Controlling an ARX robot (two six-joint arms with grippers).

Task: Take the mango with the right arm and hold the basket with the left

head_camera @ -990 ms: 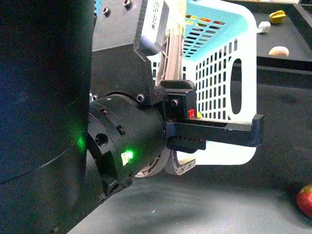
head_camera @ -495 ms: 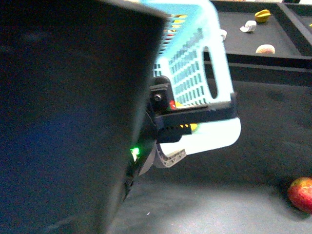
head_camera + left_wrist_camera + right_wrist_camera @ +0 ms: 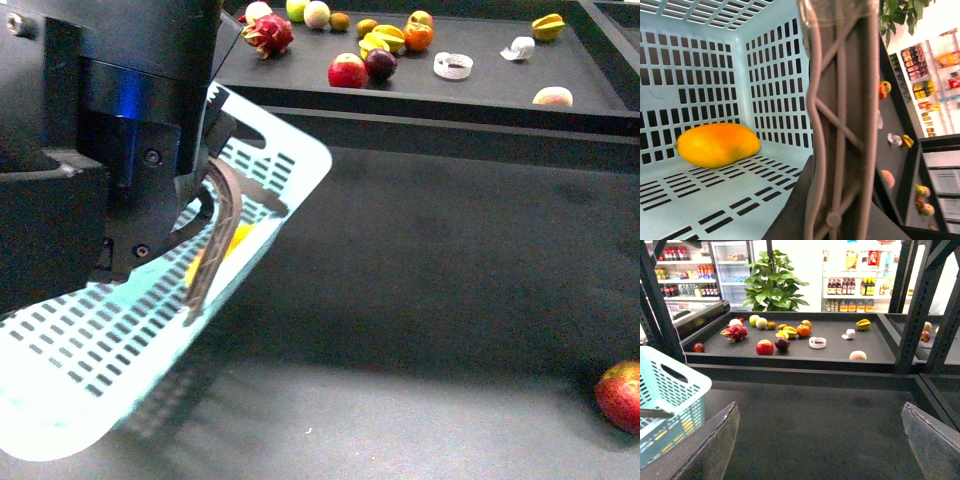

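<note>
The light-turquoise basket [image 3: 110, 340] hangs tilted at the left of the front view, lifted off the dark table. My left gripper [image 3: 205, 195] is shut on its grey-brown swing handle [image 3: 215, 240]. The handle [image 3: 840, 120] fills the middle of the left wrist view. The yellow-orange mango [image 3: 717, 145] lies on the basket's slotted bottom [image 3: 735, 200]; a sliver of the mango [image 3: 228, 245] shows behind the handle in the front view. My right gripper [image 3: 822, 440] is open and empty above bare table, with the basket [image 3: 670, 400] to one side.
A raised dark shelf [image 3: 480, 95] at the back carries several fruits, among them a red apple [image 3: 347, 71], an orange [image 3: 418, 36] and a dragon fruit [image 3: 268, 33]. A red-and-yellow apple [image 3: 620, 395] lies on the table at the front right.
The left arm has swung away from the camera to the left, carrying the basket with it. The basket now hangs tilted at the left, and the back shelf has come into view.
</note>
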